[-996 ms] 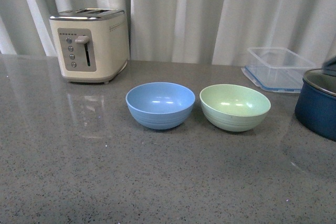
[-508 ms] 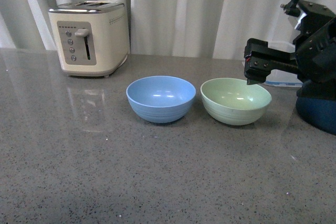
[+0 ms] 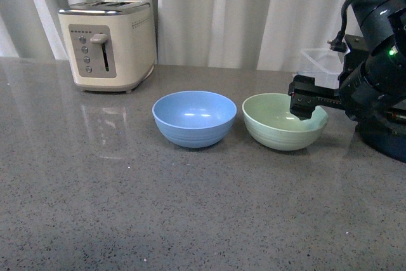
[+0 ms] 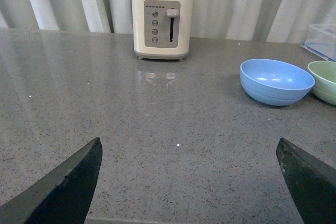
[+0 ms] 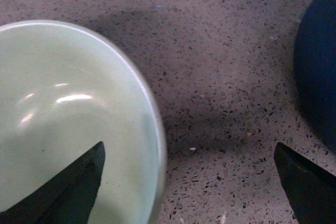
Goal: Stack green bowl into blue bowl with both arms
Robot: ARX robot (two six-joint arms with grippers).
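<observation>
The blue bowl (image 3: 193,118) stands upright at the table's middle, and the green bowl (image 3: 276,122) stands just right of it, a little apart. My right gripper (image 3: 303,105) is open at the green bowl's right rim. In the right wrist view the green bowl (image 5: 63,114) has its rim between my right gripper (image 5: 191,182) fingers: one finger (image 5: 73,187) over the inside, the other (image 5: 310,187) outside. My left gripper (image 4: 189,182) is open and empty over bare table, well away from the blue bowl (image 4: 275,81) and the green bowl (image 4: 324,80). The left arm is out of the front view.
A cream toaster (image 3: 108,46) stands at the back left. A dark navy pot (image 3: 387,141) sits at the right edge, close behind my right arm and also in the right wrist view (image 5: 317,66). A clear plastic container (image 3: 320,61) lies at the back right.
My right arm came in from the right and dropped lower, from above the green bowl's right side to its right rim. The bowls have not moved.
</observation>
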